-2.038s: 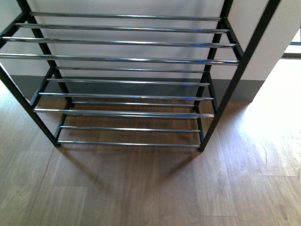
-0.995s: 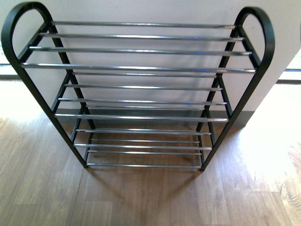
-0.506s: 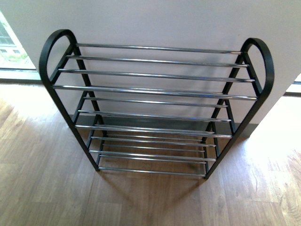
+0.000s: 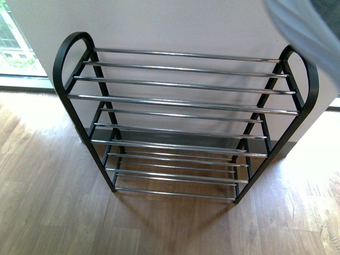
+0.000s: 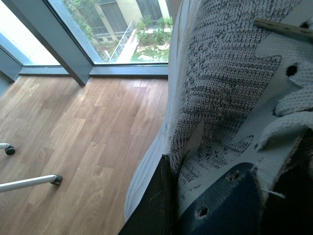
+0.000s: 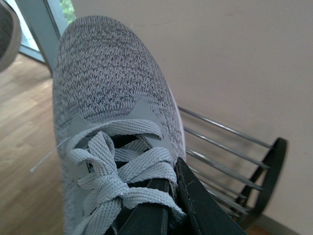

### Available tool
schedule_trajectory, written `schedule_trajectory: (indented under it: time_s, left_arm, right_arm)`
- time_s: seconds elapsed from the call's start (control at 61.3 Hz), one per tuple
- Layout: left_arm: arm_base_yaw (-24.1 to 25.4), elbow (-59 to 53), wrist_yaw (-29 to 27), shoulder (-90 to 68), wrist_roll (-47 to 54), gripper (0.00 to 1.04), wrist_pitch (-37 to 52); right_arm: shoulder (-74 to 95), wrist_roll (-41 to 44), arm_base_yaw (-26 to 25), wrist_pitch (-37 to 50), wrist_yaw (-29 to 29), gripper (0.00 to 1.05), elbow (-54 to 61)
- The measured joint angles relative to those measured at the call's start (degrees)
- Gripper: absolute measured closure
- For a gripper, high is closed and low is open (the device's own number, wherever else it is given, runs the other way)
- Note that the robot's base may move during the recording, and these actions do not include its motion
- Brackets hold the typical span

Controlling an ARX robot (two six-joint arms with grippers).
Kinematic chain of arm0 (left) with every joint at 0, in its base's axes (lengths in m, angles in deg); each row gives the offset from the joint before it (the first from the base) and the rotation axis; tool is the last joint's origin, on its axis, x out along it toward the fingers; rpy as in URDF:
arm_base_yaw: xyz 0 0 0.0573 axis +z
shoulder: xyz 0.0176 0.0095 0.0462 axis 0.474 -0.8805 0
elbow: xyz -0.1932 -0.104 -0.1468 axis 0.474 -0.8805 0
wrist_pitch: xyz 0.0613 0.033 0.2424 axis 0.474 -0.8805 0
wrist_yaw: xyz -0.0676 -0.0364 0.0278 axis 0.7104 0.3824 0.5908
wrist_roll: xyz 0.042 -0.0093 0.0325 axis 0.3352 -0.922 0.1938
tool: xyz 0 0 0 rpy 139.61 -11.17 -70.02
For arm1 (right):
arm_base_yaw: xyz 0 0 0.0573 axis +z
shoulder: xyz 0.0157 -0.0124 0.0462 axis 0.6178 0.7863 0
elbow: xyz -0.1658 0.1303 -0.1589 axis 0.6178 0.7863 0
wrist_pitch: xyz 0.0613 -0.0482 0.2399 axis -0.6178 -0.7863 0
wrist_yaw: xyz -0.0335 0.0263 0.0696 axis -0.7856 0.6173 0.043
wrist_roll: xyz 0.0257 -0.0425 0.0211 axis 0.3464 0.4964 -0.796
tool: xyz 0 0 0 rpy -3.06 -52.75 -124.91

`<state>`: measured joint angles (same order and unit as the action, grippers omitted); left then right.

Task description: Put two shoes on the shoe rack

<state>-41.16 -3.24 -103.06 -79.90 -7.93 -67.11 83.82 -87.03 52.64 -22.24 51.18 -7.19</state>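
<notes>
The shoe rack (image 4: 180, 104) has slid rightward in your front view, and a pale blur (image 4: 308, 32) has entered the top right corner. Its tiers are bare. Your right claw (image 6: 168, 196) pinches the right shoe (image 6: 107, 83) by its collar, with the rack's bars beside the toe, so this is likely the nearer arm. Your left claw (image 5: 186, 191) pinches the left shoe (image 5: 220, 88), facing the window (image 5: 122, 29).
</notes>
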Motion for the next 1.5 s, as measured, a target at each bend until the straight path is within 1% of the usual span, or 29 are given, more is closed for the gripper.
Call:
schedule_trajectory:
  time_s: [0.098,0.228,0.261,0.342,0.554,0.783,0.978,1.158,1.305,1.5]
  left_arm:
    - [-0.02,0.00,0.33,0.00,0.00,1.02,0.00]
    - [0.00,0.00,0.11,0.00,0.00,1.02,0.00]
    - [0.00,0.00,-0.04,0.00,0.00,1.02,0.00]
    - [0.00,0.00,0.07,0.00,0.00,1.02,0.00]
    - [0.00,0.00,0.09,0.00,0.00,1.02,0.00]
    - [0.00,0.00,0.07,0.00,0.00,1.02,0.00]
    - [0.00,0.00,0.07,0.00,0.00,1.02,0.00]
    - [0.00,0.00,0.09,0.00,0.00,1.02,0.00]
    - [0.00,0.00,0.07,0.00,0.00,1.02,0.00]
    - [0.00,0.00,0.09,0.00,0.00,1.02,0.00]
  right_arm:
    - [9.16,-4.74,4.55,3.15,-5.20,1.04,-4.90]
    - [19.30,-8.20,7.50,5.42,-9.86,1.04,-11.10]
    - [23.74,-8.79,8.31,6.12,-11.96,1.04,-13.53]
    - [32.61,-9.88,8.61,6.32,-14.88,1.04,-18.49]
    - [47.41,-10.12,8.52,5.77,-16.41,1.04,-27.26]
    - [59.30,-11.41,6.27,4.87,-18.58,1.04,-35.50]
    - [67.17,-10.40,1.60,2.54,-20.15,1.04,-41.64]
    - [70.77,-9.42,-1.95,0.26,-22.03,1.04,-45.35]
    - [72.74,-6.84,-4.70,-2.05,-23.65,1.04,-47.80]
    - [72.81,-5.68,-6.32,-3.80,-24.72,1.04,-49.13]
